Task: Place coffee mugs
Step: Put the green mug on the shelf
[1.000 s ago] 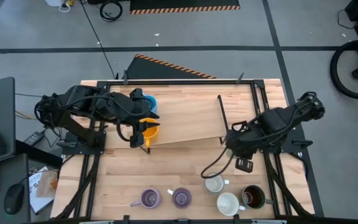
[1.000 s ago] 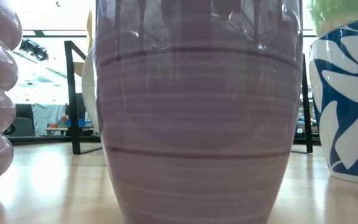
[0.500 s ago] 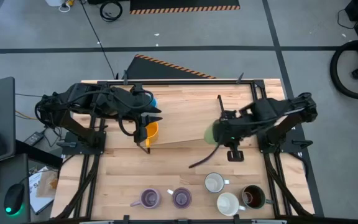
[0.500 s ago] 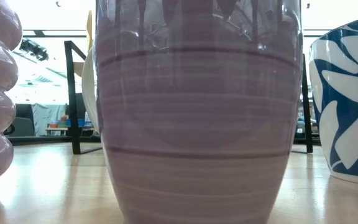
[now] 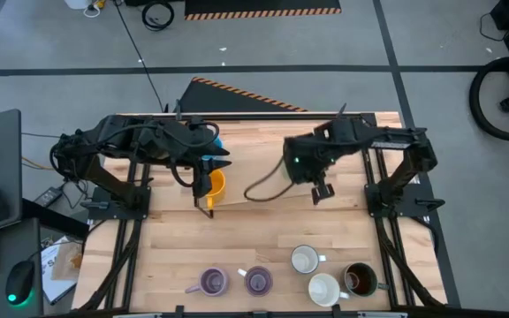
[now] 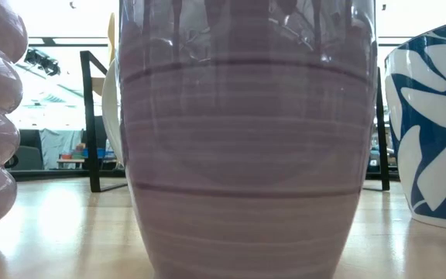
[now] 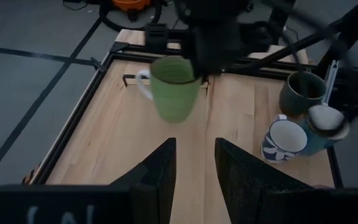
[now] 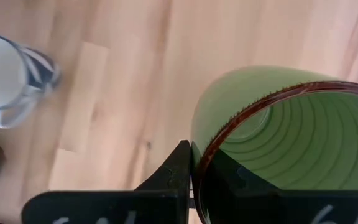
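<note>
The right tool (image 8: pixel 191 167) is seen closed on the rim of the green mug (image 7: pixel 174 87), one finger (image 8: pixel 178 163) outside the wall and the other inside the brown-edged mouth. The right arm is stretched across the far half of the desk (image 5: pixel 263 238) from its base at the right edge, its wrist bent so that the mug hangs below the tool, clear of the wood, with the white handle turned to one side. The left tool (image 7: pixel 194 163) is held level over the left part of the desk, its two dark fingers (image 7: pixel 159 171) parted with a narrow gap between them and nothing gripped; the left arm is folded back toward its base at the left edge. Just beneath and beside the left tool the orange mug (image 5: pixel 212 185) and the blue mug (image 5: pixel 210 141) are found. Well below the right tool, along the near edge of the desk, the two white mugs (image 5: pixel 305 260) and the dark brown mug (image 5: pixel 358 280) are grouped, with the two purple mugs (image 5: pixel 214 282) set side by side farther left. In the low view one purple mug fills the picture, with a blue-and-white patterned mug (image 6: pixel 432 132) beside it.
</note>
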